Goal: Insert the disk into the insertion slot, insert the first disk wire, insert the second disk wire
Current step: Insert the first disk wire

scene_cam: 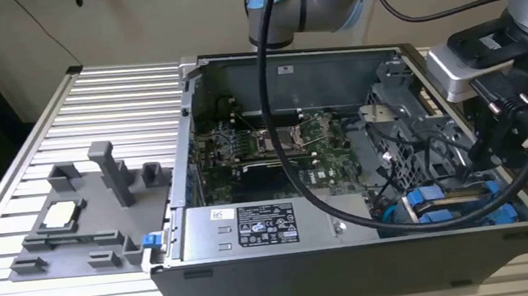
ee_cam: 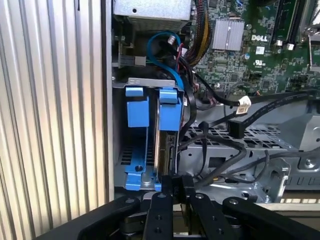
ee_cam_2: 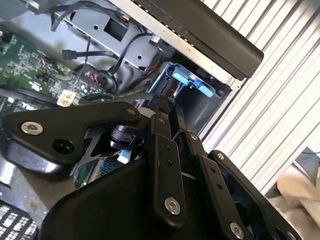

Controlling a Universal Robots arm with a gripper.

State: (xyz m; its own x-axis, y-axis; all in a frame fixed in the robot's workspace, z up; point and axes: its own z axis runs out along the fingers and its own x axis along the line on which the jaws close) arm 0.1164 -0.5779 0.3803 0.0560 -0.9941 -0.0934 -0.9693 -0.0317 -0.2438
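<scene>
Though the disk point(ee_cam: 166, 142) already stands on edge in the insertion slot point(ee_cam: 125, 150), the gripper point(ee_cam: 177, 181) sits right at its near end — can't tell whether it's clamped on or slack. Exterior view: that slot is at lower right of the frame, inside the open case point(scene_cam: 304, 281) — a white-tipped cable point(ee_cam: 244, 104) and a black plug point(ee_cam: 235, 129) lie just beside it

worktop point(scene_cam: 107, 97): ribbed silver slats, nothing fancy
on it: open grey PC case point(scene_cam: 351, 269), with a grey plastic fixture point(scene_cam: 89, 221) at the exterior view's left
</scene>
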